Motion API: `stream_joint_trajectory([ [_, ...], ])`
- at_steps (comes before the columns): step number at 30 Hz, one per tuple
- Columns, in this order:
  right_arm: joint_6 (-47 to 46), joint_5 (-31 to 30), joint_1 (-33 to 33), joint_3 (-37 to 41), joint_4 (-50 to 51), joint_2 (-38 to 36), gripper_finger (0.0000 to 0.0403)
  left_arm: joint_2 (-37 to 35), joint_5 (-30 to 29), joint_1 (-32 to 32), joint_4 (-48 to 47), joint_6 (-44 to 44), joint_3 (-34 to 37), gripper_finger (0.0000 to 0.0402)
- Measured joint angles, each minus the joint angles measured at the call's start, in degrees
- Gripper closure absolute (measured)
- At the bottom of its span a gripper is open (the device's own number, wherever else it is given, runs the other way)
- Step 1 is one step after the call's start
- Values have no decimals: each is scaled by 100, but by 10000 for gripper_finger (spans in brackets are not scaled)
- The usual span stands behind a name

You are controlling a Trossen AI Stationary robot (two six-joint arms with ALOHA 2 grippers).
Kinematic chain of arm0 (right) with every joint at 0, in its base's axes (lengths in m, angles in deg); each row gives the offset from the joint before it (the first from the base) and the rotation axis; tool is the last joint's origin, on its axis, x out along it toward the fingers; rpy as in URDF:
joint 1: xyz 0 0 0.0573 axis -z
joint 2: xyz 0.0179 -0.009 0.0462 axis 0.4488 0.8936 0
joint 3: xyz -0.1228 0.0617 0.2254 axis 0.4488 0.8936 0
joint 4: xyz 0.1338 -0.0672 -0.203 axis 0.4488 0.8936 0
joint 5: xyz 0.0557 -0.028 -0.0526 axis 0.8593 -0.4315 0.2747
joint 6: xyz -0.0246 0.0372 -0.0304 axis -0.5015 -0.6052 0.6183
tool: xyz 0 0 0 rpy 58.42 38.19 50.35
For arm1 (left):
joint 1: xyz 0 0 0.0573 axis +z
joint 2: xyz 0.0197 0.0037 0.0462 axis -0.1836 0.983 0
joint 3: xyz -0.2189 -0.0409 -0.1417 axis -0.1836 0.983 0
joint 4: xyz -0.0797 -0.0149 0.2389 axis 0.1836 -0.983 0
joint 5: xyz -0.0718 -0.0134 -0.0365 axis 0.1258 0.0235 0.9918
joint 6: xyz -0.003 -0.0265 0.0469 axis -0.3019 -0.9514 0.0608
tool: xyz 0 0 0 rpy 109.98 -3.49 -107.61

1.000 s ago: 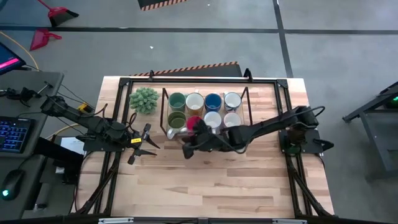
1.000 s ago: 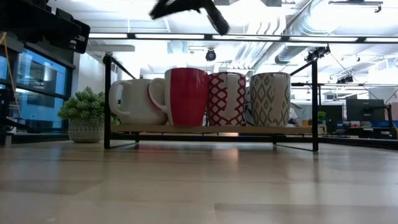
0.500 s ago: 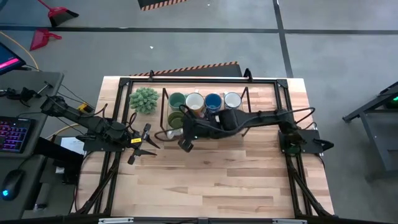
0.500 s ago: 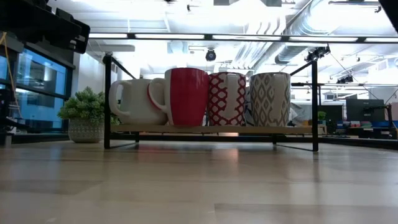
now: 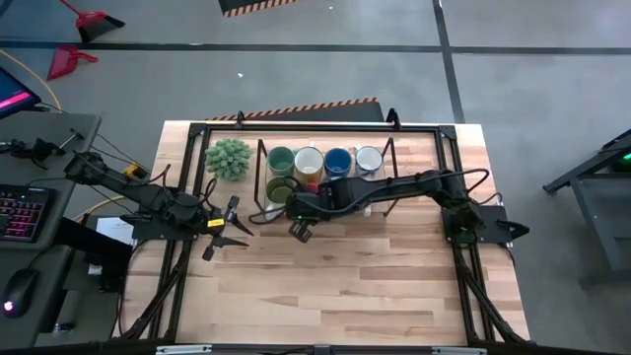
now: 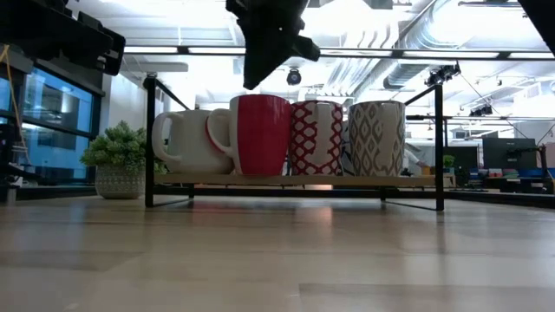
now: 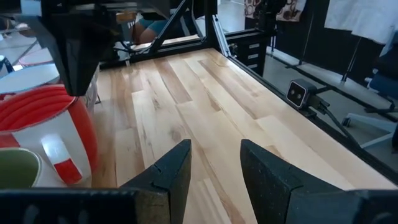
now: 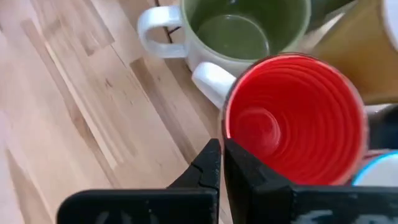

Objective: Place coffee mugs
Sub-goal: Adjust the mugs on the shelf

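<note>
Over the rack, high view: right gripper point(image 5: 300, 230) has swung to the front-left corner; left gripper point(image 5: 229, 226) waits, fingers apart, empty.
Low view: it reappears above red mug point(image 6: 258, 134).
Right wrist view: fingers point(image 8: 209, 163) pressed together, empty, beside red and olive-green mug point(image 8: 244, 28).
Meaning: mugs look placed.

No readable text, labels or numbers anywhere
</note>
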Motion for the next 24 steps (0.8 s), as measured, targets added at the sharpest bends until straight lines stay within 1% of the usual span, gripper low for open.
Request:
stream_joint_trajectory([
  [4, 170, 60, -10, 31, -201, -2, 403, 1, -2, 0, -1, -216, 0, 273],
  [8, 351, 122, 81, 29, -404, -4, 403, 1, -2, 1, -4, -120, 0, 273],
  [11, 137, 177, 187, -62, -559, -5, 403, 1, -2, 1, -1, -84, 0, 273],
  [15, 134, 462, 324, -83, -945, -20, 403, 1, -2, 1, -1, -82, 0, 273],
  [18, 159, 906, 394, -83, -1104, -30, 400, 0, -2, 1, 0, -86, 0, 273],
  [20, 168, 1254, 420, -83, -1146, -35, 391, 1, -2, 0, -1, -82, 0, 273],
  [24, 288, 1512, 416, -83, -1148, -35, 350, 1, -2, 1, 0, -79, 0, 273],
])
